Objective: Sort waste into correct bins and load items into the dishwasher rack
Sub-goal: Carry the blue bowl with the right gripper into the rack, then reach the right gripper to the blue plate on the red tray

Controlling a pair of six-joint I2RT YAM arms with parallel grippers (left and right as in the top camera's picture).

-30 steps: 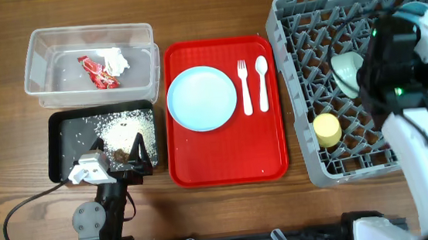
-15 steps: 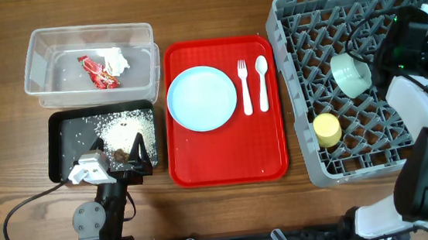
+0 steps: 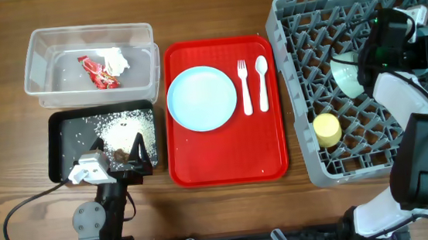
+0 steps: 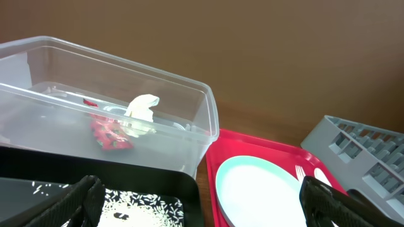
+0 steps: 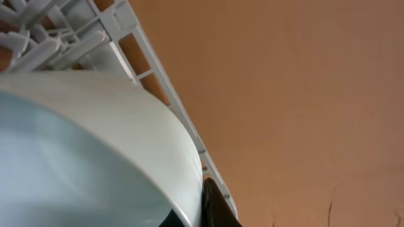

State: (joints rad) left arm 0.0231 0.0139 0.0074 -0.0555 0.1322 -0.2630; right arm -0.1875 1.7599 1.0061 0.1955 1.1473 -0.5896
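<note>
1. The dishwasher rack (image 3: 287, 67) stood at the right of the table (image 3: 212, 11), reaching almost to the far edge.
2. Inside it, a small yellow cup (image 3: 327, 129) stood upright near the left wall, on the near side.
3. Just beyond the cup sat a pale green bowl (image 3: 345, 77), tipped on its side among the pegs and half hidden under the right arm.
4. The right gripper (image 5: 211, 205) hung over the rack with its fingers pressed together. From its wrist camera a second, light blue bowl's curved wall filled the lower left of the view and ran right up to the one dark finger that showed. I could not tell whether the rim was pinched between the fingers.
5. At the far left was the clear tub (image 3: 35, 73), with the red wrapper (image 3: 100, 74) and the white tissue (image 3: 115, 60) lying together on its floor.
6. Just on the near side of the tub lay the black tray (image 3: 57, 149). White rice (image 3: 129, 126) was scattered across it, with brown bits (image 3: 120, 154) towards its near edge.
7. The left gripper (image 4: 202, 202) hovered over the near edge of the black tray, fingers spread wide and holding nothing.
8. Between the tub and the rack lay the red serving tray (image 3: 225, 154).
9. The light blue plate (image 3: 202, 98) sat on the tray's far left part.
10. To the right of the plate, the white fork (image 3: 245, 86) and spoon (image 3: 262, 81) lay side by side, heads pointing to the far side.
</note>
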